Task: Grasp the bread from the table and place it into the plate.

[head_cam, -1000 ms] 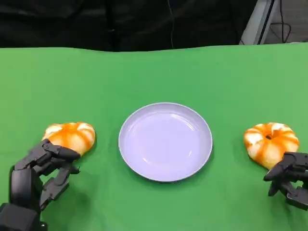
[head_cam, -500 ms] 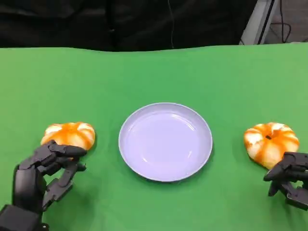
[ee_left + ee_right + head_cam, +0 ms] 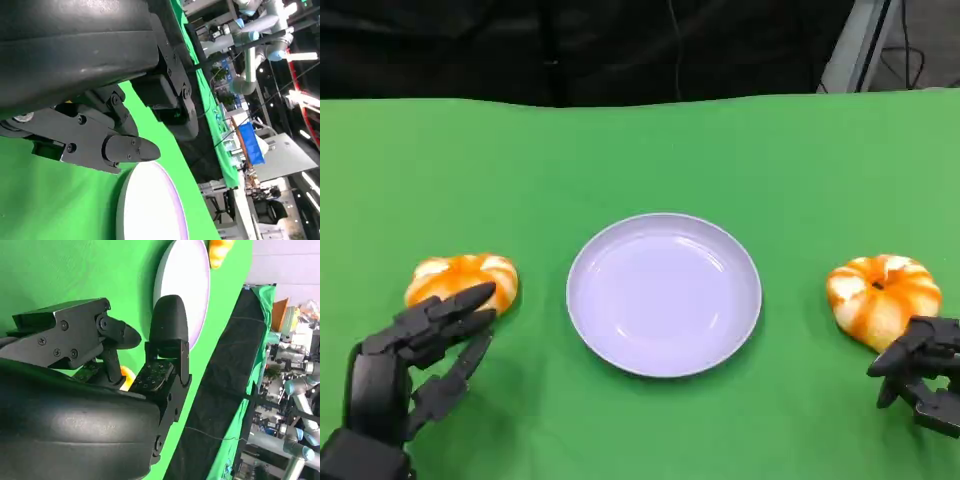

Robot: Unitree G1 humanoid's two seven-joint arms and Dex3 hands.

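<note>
A white plate lies in the middle of the green table. One orange-and-white bread ring lies left of it, a second bread ring right of it. My left hand sits just in front of the left bread, fingers stretched out and apart, their tips at the bread's near edge, holding nothing. My right hand rests at the near side of the right bread with fingers bent and nothing in them. In the right wrist view a bit of that bread shows between the fingers, with the plate beyond. The left wrist view shows the plate past the fingers.
The green cloth runs to a dark curtain at the table's far edge. Bare cloth lies between each bread and the plate. Other robot arms and lab gear stand far off in the wrist views.
My left hand's fingers have uncurled and spread, reaching towards the left bread. The right hand, both breads and the plate have stayed put.
</note>
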